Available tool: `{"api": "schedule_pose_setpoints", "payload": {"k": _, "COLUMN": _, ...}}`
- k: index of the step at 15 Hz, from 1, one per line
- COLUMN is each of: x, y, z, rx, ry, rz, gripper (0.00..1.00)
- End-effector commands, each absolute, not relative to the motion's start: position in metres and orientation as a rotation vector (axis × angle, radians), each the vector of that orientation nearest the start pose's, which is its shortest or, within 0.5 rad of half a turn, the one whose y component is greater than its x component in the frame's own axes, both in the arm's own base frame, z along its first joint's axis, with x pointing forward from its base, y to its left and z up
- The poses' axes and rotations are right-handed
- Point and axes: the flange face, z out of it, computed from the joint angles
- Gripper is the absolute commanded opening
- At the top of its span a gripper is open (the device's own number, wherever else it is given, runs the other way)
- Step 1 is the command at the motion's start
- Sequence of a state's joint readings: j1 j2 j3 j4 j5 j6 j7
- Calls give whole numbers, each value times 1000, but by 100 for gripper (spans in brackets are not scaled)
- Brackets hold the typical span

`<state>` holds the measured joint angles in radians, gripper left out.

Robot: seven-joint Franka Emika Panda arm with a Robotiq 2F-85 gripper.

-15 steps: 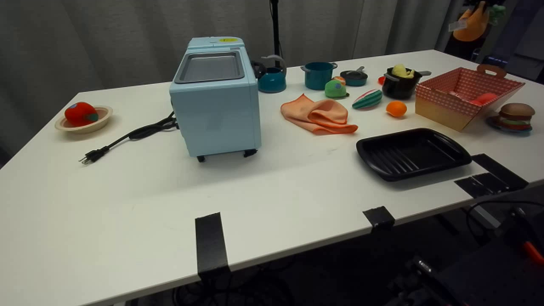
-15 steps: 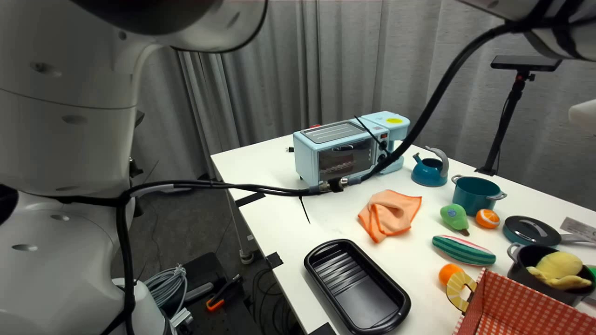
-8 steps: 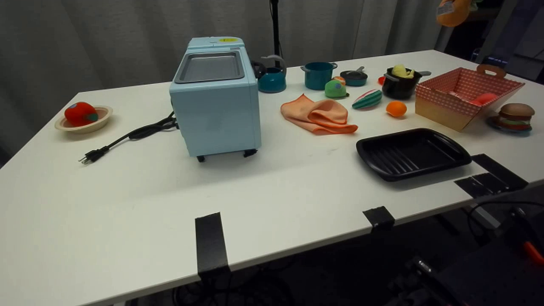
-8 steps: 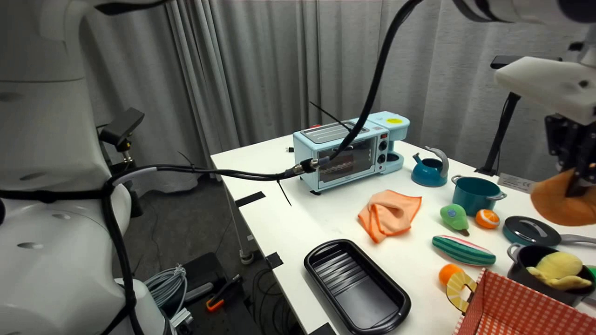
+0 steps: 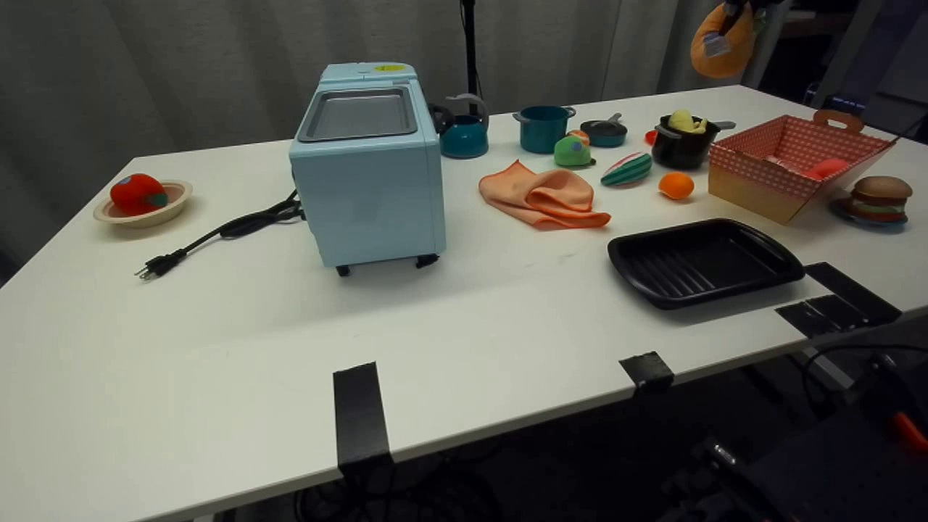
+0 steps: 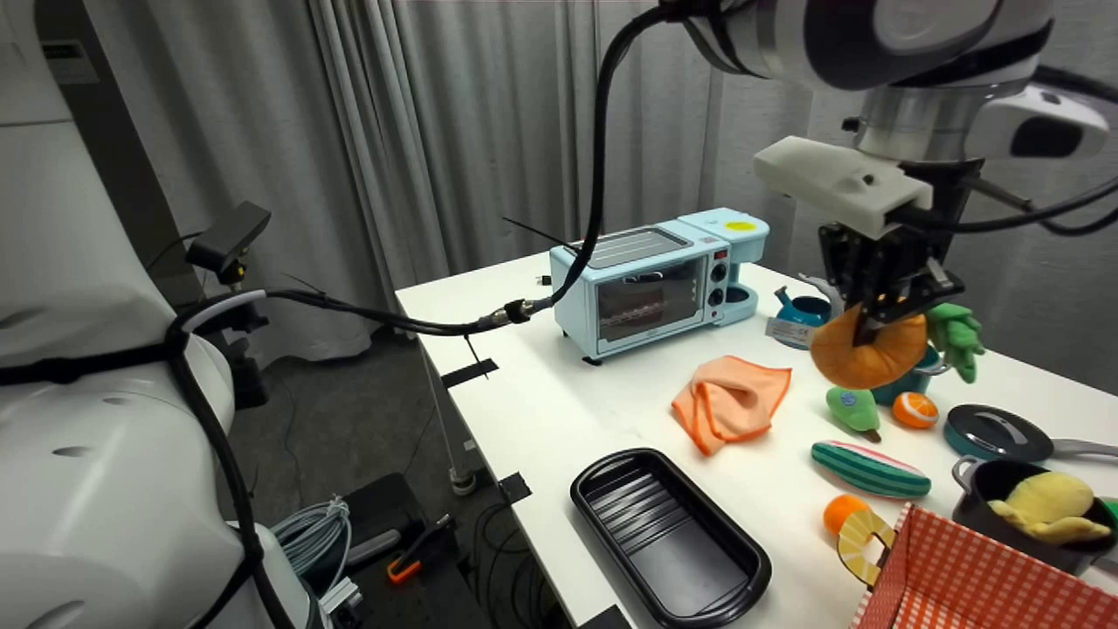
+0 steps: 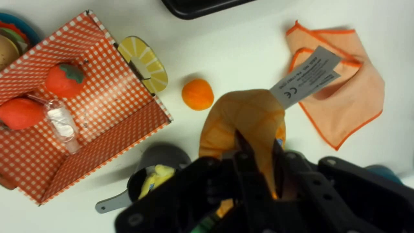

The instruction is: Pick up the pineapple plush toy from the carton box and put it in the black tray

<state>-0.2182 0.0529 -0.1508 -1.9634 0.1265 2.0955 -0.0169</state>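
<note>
My gripper (image 6: 865, 328) is shut on the orange pineapple plush toy (image 6: 838, 356) and holds it high above the table. The green tuft points away to one side, and a white tag hangs from the plush. In the wrist view the plush (image 7: 252, 113) is squeezed between the fingers (image 7: 257, 142). The plush (image 5: 734, 54) is at the top right in an exterior view. The carton box (image 5: 747, 192) with red checked lining stands on the table; its inside (image 7: 106, 142) shows red toys. The black tray (image 6: 672, 559) holds nothing; its edge (image 7: 194, 13) shows in the wrist view.
An orange cloth (image 6: 734, 402), an orange ball (image 7: 198, 94) and a watermelon toy (image 6: 869, 469) lie near the tray and box. A black pot (image 6: 974, 515) holds a yellow toy. A burger toy (image 5: 881, 196) sits beside the box. A light-blue oven (image 5: 370, 188) stands farther off.
The arm, with the plush in the gripper, has moved left in both exterior views. The gripper and plush have come into sight from the right edge in an exterior view. Table objects have not moved.
</note>
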Motion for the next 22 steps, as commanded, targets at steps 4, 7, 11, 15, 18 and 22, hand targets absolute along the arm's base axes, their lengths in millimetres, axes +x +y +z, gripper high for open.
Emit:
{"api": "schedule_pose_setpoints", "payload": {"k": 4, "x": 510, "y": -127, "z": 398, "rx": -3124, "ry": 324, "rz": -8, "gripper": 4}}
{"api": "schedule_pose_setpoints", "payload": {"k": 7, "x": 500, "y": -103, "z": 367, "rx": -3174, "ry": 205, "rz": 80, "gripper": 4}}
{"api": "schedule_pose_setpoints", "payload": {"k": 11, "x": 485, "y": -83, "z": 334, "rx": -3213, "ry": 80, "rz": 241, "gripper": 4}}
{"api": "schedule_pose_setpoints", "payload": {"k": 15, "x": 472, "y": -76, "z": 310, "rx": -3249, "ry": -1, "rz": 369, "gripper": 4}}
{"api": "schedule_pose_setpoints", "payload": {"k": 18, "x": 464, "y": -73, "z": 296, "rx": -3277, "ry": -56, "rz": 443, "gripper": 4}}
{"api": "schedule_pose_setpoints", "payload": {"k": 22, "x": 459, "y": -74, "z": 298, "rx": -3299, "ry": -100, "rz": 429, "gripper": 56}}
